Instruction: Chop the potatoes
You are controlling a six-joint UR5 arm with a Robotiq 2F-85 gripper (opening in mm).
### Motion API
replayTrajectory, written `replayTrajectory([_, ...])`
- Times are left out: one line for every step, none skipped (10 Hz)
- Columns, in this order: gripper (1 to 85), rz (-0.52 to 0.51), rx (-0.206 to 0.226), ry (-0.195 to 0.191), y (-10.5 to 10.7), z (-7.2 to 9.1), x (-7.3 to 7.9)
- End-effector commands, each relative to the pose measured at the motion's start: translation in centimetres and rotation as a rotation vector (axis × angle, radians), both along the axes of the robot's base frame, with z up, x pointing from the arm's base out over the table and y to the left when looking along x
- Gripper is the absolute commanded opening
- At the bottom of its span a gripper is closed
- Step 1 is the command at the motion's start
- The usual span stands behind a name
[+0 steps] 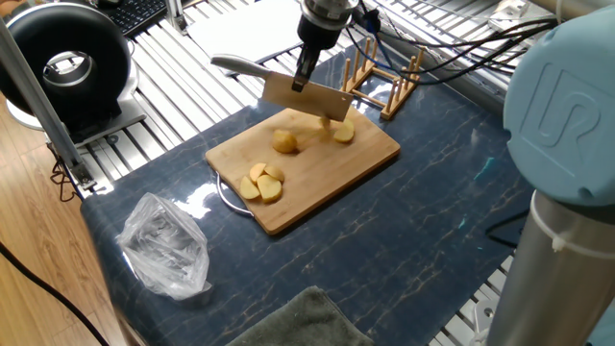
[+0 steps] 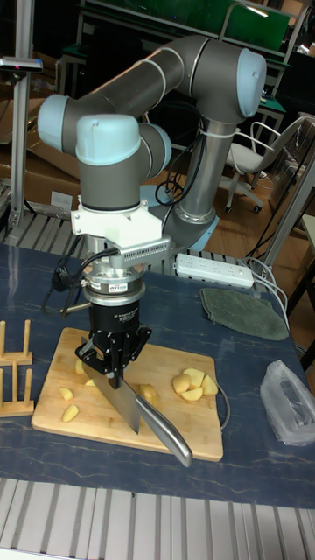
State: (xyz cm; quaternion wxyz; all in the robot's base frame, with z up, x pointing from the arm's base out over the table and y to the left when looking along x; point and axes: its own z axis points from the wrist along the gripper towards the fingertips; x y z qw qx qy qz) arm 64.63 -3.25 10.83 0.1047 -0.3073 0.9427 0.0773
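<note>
One bamboo board lies on the tabletop. On it the potatoes show as one near cluster of about three pieces, one rounded piece alone in the middle, and one piece at the far right, with more partly hidden behind the blade, so the full count cannot be told. There is one knife, one pincer, one wooden rack, one clear plastic bag, one grey cloth and one wire ring.
</note>
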Motion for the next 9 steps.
replayTrajectory([1.0,-0.073,-0.011,0.091,-0.1,2.4,-1.8])
replayTrajectory([1.0,-0.105,-0.010,0.116,-0.2,2.6,-2.5])
replayTrajectory([1.0,-0.126,-0.003,0.120,-0.3,2.4,-2.9])
replayTrajectory([1.0,-0.137,-0.013,0.115,-0.8,2.1,-3.0])
replayTrajectory([1.0,-0.137,-0.019,0.104,-1.2,1.9,-2.7])
replayTrajectory([1.0,-0.134,0.000,0.100,-1.2,1.7,-2.7])
replayTrajectory([1.0,-0.129,0.006,0.088,-1.6,1.3,-2.6])
replayTrajectory([1.0,-0.128,0.000,0.082,-2.2,0.8,-2.6])
replayTrajectory([1.0,-0.162,0.010,0.100,-2.2,0.7,-3.0])
